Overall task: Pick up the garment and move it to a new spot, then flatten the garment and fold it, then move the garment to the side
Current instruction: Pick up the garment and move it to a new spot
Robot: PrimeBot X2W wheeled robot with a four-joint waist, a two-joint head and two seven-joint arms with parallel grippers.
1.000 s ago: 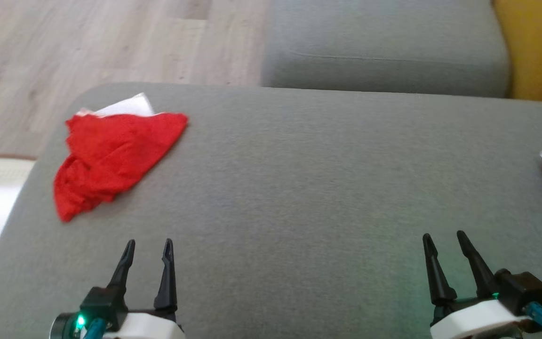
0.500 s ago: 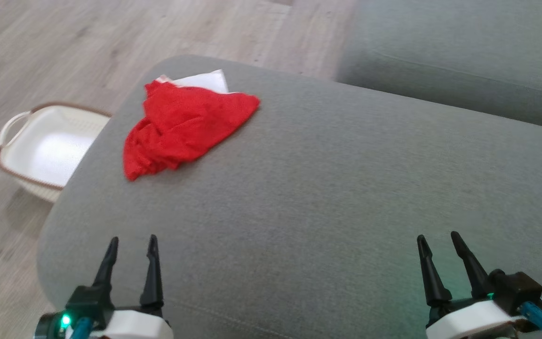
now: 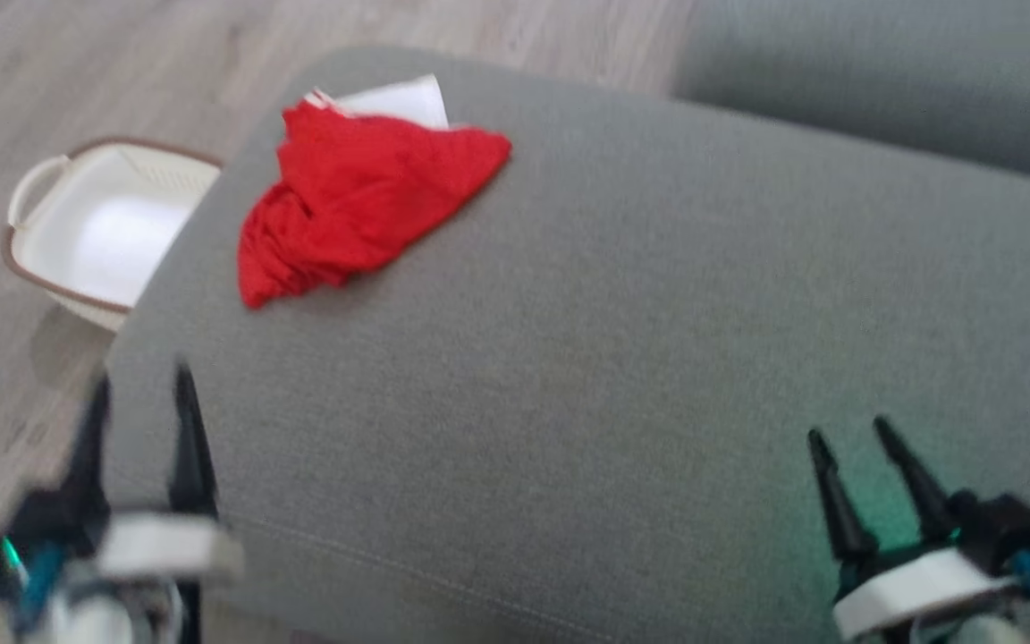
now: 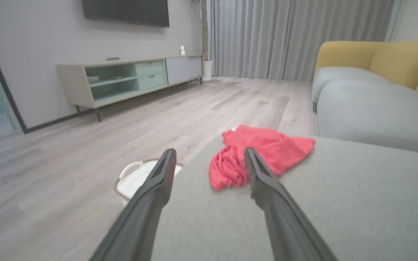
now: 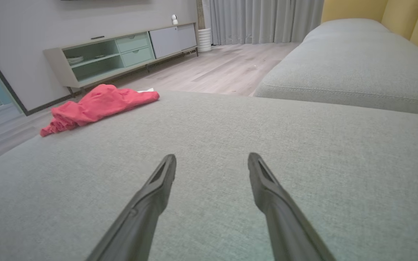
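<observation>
A crumpled red garment lies on a grey cushion, toward 11 o'clock in the head view and close to the cushion's far left edge. A white piece of cloth pokes out from under the garment at its 12 o'clock side.

The left gripper sits at 7 o'clock in the head view, blurred, over the cushion's near left corner. Its two dark fingers are spread apart and hold nothing. In the left wrist view the left gripper points at the garment, which lies ahead at 12 o'clock, apart from the fingertips.

The right gripper is at 5 o'clock, above bare cushion. Its fingers are also spread and empty. From the right gripper in its own wrist view, the garment lies well away at 10 o'clock.

A white basket with a brown rim stands on the wooden floor at 9 o'clock, just beside the cushion's left edge.
</observation>
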